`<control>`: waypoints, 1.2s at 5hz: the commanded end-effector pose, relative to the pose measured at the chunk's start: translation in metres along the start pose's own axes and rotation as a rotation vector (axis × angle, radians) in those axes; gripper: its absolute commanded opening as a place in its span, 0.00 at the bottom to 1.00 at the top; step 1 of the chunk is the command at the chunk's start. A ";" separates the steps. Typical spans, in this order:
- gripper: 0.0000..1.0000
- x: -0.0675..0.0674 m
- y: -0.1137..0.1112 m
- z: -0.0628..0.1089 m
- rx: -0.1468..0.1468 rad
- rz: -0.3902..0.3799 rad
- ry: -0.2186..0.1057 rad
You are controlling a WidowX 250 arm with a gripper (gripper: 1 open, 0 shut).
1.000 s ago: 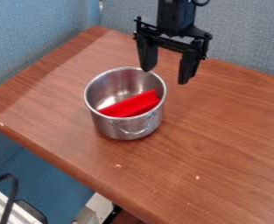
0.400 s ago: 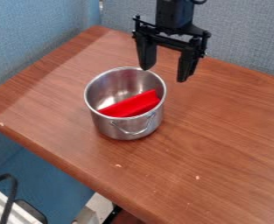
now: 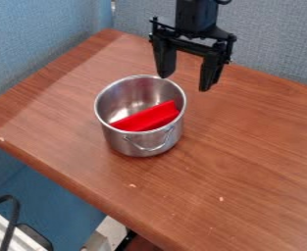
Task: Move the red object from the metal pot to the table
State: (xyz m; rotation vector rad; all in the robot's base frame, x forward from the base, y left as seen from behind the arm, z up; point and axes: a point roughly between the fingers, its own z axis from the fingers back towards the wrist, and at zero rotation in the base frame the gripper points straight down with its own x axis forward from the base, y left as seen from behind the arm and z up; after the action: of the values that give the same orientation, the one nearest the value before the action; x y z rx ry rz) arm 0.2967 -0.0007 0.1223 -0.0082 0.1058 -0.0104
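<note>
Unlabelled metal pot holds plain red object.

red object, shiny steel pot, reddish-brown wood-grain table

Reddish-brown wood-grain table, rounded edges; metal pot standing upright directly on it.

Arm above the tool cut off by the top edge; table's right side cropped.
</note>
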 end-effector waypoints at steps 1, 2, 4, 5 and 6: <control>1.00 0.006 0.006 0.013 -0.004 0.021 -0.047; 1.00 0.008 0.007 0.013 -0.003 0.021 -0.052; 1.00 0.009 0.007 0.014 -0.003 0.022 -0.056; 1.00 0.010 0.007 0.015 -0.002 0.023 -0.058; 1.00 0.011 0.008 0.016 -0.001 0.025 -0.060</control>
State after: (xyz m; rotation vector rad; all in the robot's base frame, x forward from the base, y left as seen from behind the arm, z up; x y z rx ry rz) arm 0.3032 0.0016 0.1252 -0.0084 0.0889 -0.0012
